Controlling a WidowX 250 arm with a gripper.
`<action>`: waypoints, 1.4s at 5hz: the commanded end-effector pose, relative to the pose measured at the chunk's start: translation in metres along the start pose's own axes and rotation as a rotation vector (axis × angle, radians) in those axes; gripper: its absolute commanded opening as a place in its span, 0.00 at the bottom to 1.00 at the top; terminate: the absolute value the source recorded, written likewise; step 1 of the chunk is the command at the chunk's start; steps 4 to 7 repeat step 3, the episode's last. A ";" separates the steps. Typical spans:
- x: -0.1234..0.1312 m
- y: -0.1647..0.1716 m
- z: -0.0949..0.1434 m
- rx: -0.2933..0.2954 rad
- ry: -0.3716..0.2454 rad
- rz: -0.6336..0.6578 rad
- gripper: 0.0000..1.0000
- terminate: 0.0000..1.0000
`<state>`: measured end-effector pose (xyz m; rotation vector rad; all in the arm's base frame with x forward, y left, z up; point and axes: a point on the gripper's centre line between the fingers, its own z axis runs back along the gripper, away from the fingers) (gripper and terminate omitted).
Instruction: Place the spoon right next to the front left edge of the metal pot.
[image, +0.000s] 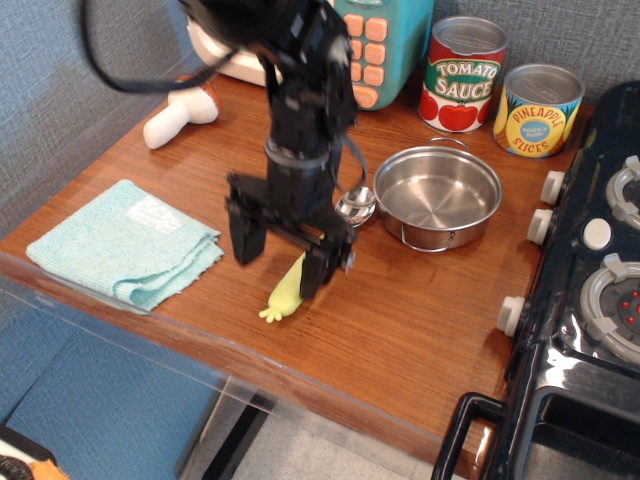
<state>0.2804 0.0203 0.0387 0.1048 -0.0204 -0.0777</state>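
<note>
The spoon (287, 293) lies on the wooden table with its pale yellow-green handle pointing front-left. Its small silver bowl (354, 206) rests right beside the left rim of the metal pot (437, 196), a shallow shiny steel pot with wire loop handles. My gripper (278, 262) is open, raised a little above the table over the spoon's handle. Its two black fingers stand wide apart, one on each side of the handle, and touch nothing.
A folded light-blue cloth (124, 242) lies at the left. A white mushroom toy (178, 113) is at the back left. A tomato sauce can (462, 74) and pineapple can (538, 109) stand behind the pot. A black toy stove (590, 300) fills the right.
</note>
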 end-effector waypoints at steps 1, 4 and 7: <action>0.006 -0.004 0.037 -0.029 -0.091 0.043 1.00 0.00; 0.006 -0.004 0.037 -0.029 -0.091 0.043 1.00 1.00; 0.006 -0.004 0.037 -0.029 -0.091 0.043 1.00 1.00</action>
